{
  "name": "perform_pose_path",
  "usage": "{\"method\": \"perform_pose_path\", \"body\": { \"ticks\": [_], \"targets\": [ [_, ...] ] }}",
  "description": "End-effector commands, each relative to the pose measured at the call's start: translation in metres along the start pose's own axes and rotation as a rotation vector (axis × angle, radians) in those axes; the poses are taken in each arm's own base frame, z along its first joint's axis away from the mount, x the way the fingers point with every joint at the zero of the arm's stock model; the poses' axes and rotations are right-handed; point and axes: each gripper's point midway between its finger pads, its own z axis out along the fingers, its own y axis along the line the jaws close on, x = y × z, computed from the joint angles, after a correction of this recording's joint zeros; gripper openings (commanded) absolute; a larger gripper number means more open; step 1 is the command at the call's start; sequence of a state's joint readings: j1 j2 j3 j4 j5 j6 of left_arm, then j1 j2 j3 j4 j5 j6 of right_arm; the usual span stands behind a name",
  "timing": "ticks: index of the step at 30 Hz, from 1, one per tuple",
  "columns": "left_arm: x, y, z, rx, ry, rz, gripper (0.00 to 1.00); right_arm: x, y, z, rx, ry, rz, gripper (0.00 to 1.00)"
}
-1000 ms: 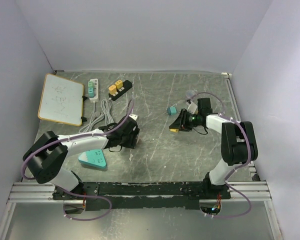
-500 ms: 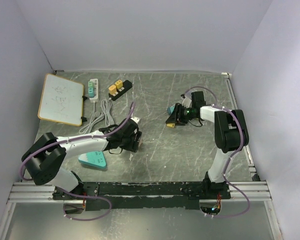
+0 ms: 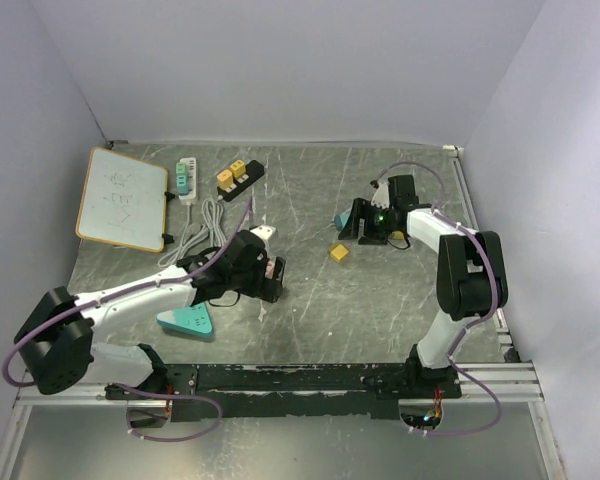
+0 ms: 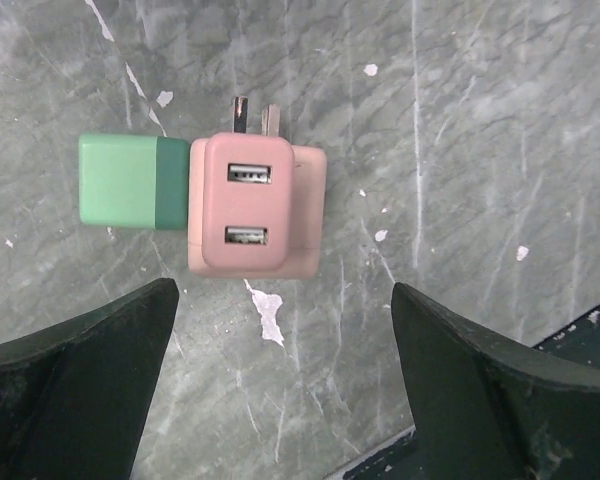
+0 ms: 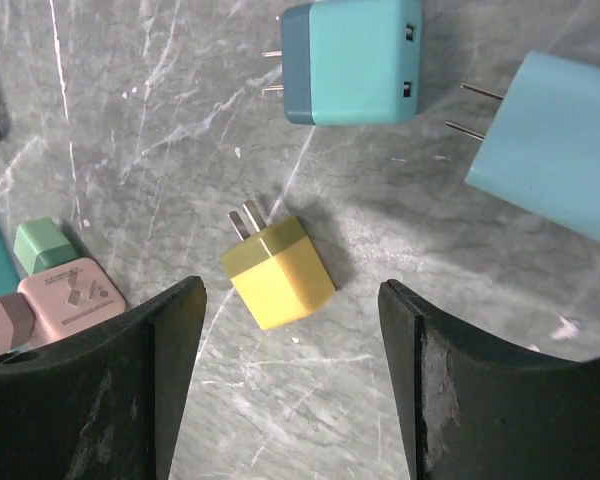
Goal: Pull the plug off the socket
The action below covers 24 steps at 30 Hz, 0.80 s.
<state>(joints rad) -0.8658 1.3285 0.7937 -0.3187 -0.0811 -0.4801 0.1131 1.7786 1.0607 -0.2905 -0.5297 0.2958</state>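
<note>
Our right gripper (image 5: 290, 290) hangs parted and empty over the yellow plug (image 3: 338, 252), loose on the table (image 4: 480, 150), while our left gripper (image 4: 285, 300) gapes wide above the pink socket block (image 4: 255, 205), we judge to leave it free, a green plug (image 4: 130, 182) seated in its side

On your table (image 3: 310, 320): board (image 3: 123, 198) at far left rear. First power strip (image 3: 186, 180) just right of it, second strip (image 3: 239, 178) right again. Cords (image 3: 205, 225) lie just in front of them. Centre-left, USB adapter (image 4: 255, 215) lies flat, small block (image 4: 130, 182) touching its left side. Right of centre, cube plug (image 5: 278, 272) lies alone. Behind it, one charger (image 5: 350, 60) and another charger (image 5: 560, 140), side by side, not touching.
</note>
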Motion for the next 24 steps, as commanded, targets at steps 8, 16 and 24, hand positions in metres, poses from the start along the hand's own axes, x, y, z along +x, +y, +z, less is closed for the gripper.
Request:
{"method": "perform_pose_path", "body": {
  "ticks": [8, 16, 24],
  "targets": [
    [-0.043, 0.023, -0.060, 0.039, -0.166, -0.089, 0.99, 0.006, 0.104, -0.020, 0.001, -0.126, -0.393, 0.74],
    [-0.053, 0.074, -0.080, 0.017, -0.277, -0.352, 0.99, 0.046, 0.191, 0.004, -0.122, -0.116, -0.646, 0.79],
    [-0.018, 0.082, -0.065, 0.033, -0.232, -0.462, 0.99, 0.089, 0.223, 0.030, -0.079, -0.056, -0.822, 0.79]
  ]
}}
